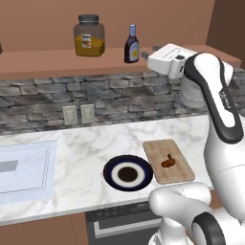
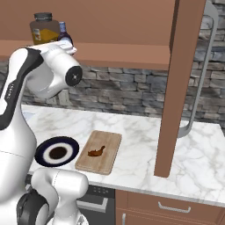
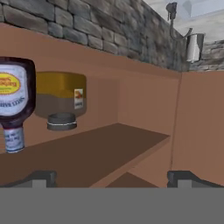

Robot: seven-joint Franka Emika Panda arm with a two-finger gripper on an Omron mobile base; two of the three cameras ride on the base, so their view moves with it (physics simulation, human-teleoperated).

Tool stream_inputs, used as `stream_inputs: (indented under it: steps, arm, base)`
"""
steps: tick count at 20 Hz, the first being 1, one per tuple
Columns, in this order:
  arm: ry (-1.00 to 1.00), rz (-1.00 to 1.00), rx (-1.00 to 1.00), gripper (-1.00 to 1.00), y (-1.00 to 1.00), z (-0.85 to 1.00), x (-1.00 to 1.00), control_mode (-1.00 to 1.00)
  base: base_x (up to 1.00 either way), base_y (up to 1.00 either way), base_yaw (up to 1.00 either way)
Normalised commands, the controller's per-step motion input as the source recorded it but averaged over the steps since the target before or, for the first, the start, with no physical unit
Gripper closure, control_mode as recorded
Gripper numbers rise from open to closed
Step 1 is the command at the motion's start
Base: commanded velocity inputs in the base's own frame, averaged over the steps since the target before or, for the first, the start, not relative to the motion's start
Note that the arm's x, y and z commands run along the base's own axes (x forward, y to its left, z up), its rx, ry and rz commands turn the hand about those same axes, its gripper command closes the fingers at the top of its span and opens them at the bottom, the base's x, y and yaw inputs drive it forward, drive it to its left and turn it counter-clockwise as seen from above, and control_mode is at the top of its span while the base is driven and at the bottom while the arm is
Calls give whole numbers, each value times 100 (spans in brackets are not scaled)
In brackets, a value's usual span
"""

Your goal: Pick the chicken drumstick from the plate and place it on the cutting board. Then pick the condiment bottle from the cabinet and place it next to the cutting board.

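The chicken drumstick [image 1: 168,162] [image 2: 96,151] lies on the cutting board [image 1: 160,147] [image 2: 110,141], just right of the bare plate [image 1: 110,166] [image 2: 43,150]. The condiment bottle [image 1: 132,44] [image 2: 64,30] [image 3: 14,94] stands upright on the cabinet [image 1: 48,63] [image 2: 123,53] shelf. My gripper [image 1: 146,56] [image 3: 113,178] is raised to shelf height, just right of the bottle and apart from it, jaws open wide with nothing between them. The hand view is rolled upside down, so the bottle shows cap-down at its left edge, outside the fingertips [image 3: 41,177].
A wide orange-filled glass jar [image 1: 89,36] [image 2: 44,28] [image 3: 61,94] stands on the shelf left of the bottle. A sink [image 1: 24,167] is set in the counter at left. An open cabinet door hangs above the counter at right. The stone wall carries outlets [image 1: 79,114].
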Motion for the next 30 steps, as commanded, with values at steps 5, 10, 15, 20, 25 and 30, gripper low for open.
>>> stream_inputs:
  steps: [5,10,15,20,25,30]
  arm:
    - [0,-2,0,-100,-1,13,0,-100]
    - [0,-2,0,-100,-2,8,0,-100]
    - [0,-1,0,-100,-3,3,1,-100]
    - [0,0,0,-100,-4,0,6,-100]
    - [0,0,0,-100,-5,0,9,-100]
    - [0,-1,0,-100,-4,0,15,-100]
  base:
    - [0,0,0]
    - [0,0,0]
    - [0,0,0]
    - [0,0,0]
    - [0,0,0]
    - [0,0,0]
